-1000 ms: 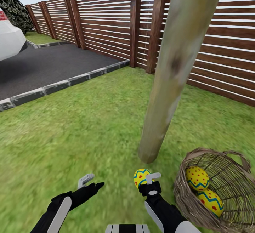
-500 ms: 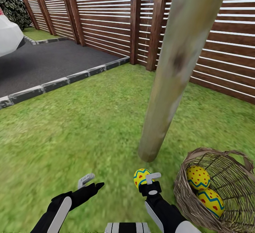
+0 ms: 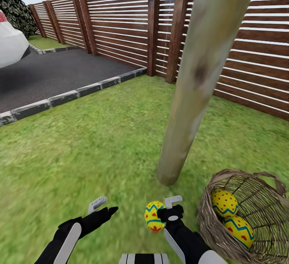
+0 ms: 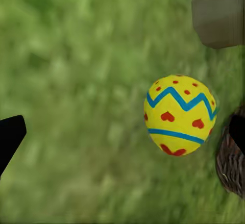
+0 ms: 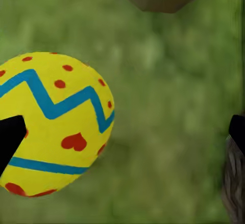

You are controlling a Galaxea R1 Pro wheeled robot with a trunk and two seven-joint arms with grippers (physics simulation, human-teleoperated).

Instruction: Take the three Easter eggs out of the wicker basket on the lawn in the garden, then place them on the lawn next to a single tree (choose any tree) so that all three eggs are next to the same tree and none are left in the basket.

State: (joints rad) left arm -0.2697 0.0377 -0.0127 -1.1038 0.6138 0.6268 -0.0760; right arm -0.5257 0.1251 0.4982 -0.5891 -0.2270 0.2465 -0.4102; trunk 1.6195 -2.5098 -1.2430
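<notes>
One Easter egg (image 3: 154, 216) loose beside the open right hand (image 3: 170, 207), at the tree (image 3: 188, 95) base, two eggs (three o'clock of it) in the wicker basket (image 3: 241, 200), left hand (image 3: 102, 206) open, empty.

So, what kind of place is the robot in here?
Most likely a home garden or front yard: a green lawn, a brown slatted wooden fence, and a paved driveway with a white car parked on it. A pale tree trunk rises from the grass.

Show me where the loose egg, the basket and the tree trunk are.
loose egg (image 3: 154, 216), head view, its yellow middle.
basket (image 3: 205, 220), head view, its near woven wall.
tree trunk (image 3: 192, 95), head view, mid-height bark.
</notes>
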